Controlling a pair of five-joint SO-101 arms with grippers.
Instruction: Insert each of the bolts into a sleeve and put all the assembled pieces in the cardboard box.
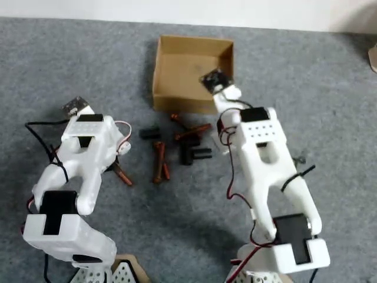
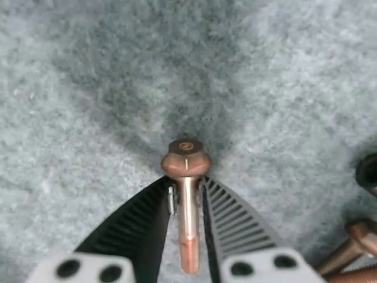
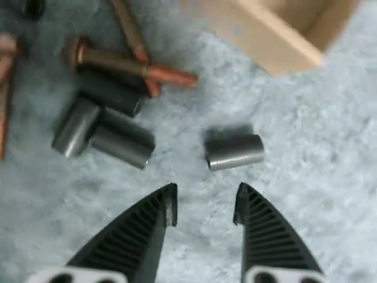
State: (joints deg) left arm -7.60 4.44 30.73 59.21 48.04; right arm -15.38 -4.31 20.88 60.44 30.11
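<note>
Pickup stage, I'd guess: left gripper (image 2: 187, 200) clamped on a copper bolt (image 2: 186, 163), right gripper (image 3: 204, 206) partly open just short of a lone sleeve (image 3: 234, 151). Next up, grab that sleeve.

You have the cardboard box (image 1: 182, 100) at the far middle of the grey carpeted table (image 1: 330, 88), open side up. Just near of it, between the two arms, the loose parts lie in a scattered cluster: copper bolts (image 1: 159, 160) and black sleeves (image 1: 194, 154), some crossing or touching. A lone sleeve (image 1: 150, 133) sits a little left of the rest. The left arm (image 1: 82, 159) is folded up at the cluster's left, and a bolt (image 1: 123, 175) pokes out from beneath it. The right arm (image 1: 265, 153) extends toward the far side, its wrist over the box's near right corner.
</note>
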